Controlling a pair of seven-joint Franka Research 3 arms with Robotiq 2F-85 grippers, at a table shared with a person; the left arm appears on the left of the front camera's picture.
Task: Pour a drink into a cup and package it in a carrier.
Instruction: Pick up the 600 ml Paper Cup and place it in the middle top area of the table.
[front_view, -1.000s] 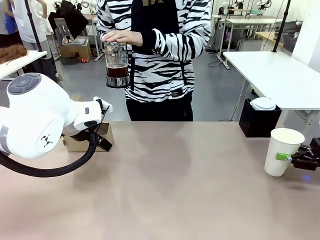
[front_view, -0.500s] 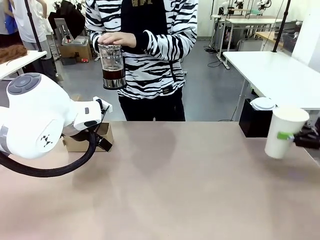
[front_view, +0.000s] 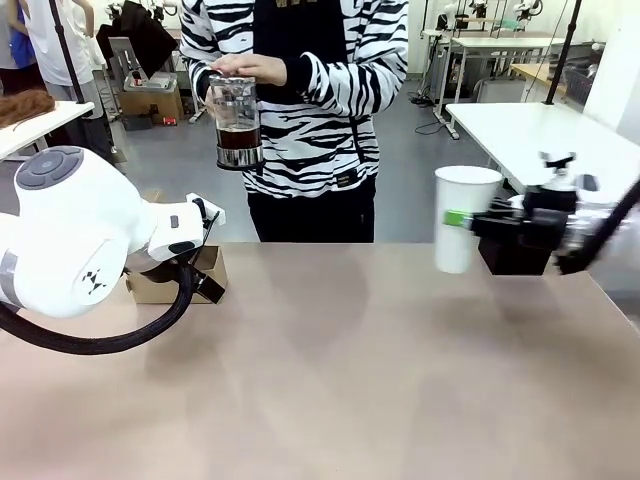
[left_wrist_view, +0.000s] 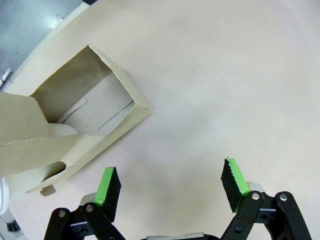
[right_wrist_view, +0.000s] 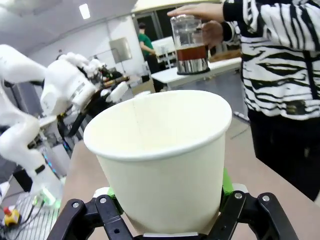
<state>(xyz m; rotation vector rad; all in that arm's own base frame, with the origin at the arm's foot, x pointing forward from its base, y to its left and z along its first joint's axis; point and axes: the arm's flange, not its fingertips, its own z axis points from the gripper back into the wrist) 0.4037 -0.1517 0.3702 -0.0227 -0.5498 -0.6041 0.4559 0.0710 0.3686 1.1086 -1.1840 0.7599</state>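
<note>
While the left arm (front_view: 75, 235) bulks at the near left with its wrist bent down toward the table (front_view: 330, 380) and a black cable (front_view: 120, 340) looped under it, the left gripper (left_wrist_view: 172, 182) points down at a clear slant, its green-padded fingers (left_wrist_view: 107, 186) spread wide with only bare tabletop between them. Just ahead of those fingertips and off to one side lies the brown cardboard carrier (left_wrist_view: 85, 110), an open box with its handle tab folded across it, close to the nearer finger but not touching it. Farther along, across the table from both grippers, the person stands holding a clear glass jug (front_view: 238, 120) at chest height, one hand (front_view: 250, 68) laid flat over its lid; the dark reddish-brown drink (front_view: 238, 138) fills its lower part above the metal band. High and well apart from it, the right arm (front_view: 590, 225) reaches in level from the right edge, wrist roughly horizontal, and the right gripper (front_view: 462, 220) is clamped on the white paper cup (front_view: 460, 200), its pads pressing the wall from both sides about halfway up. In the right wrist view the cup (right_wrist_view: 160, 165) sits upright between the fingers (right_wrist_view: 227, 184), lidless, with the jug beyond its rim.
</note>
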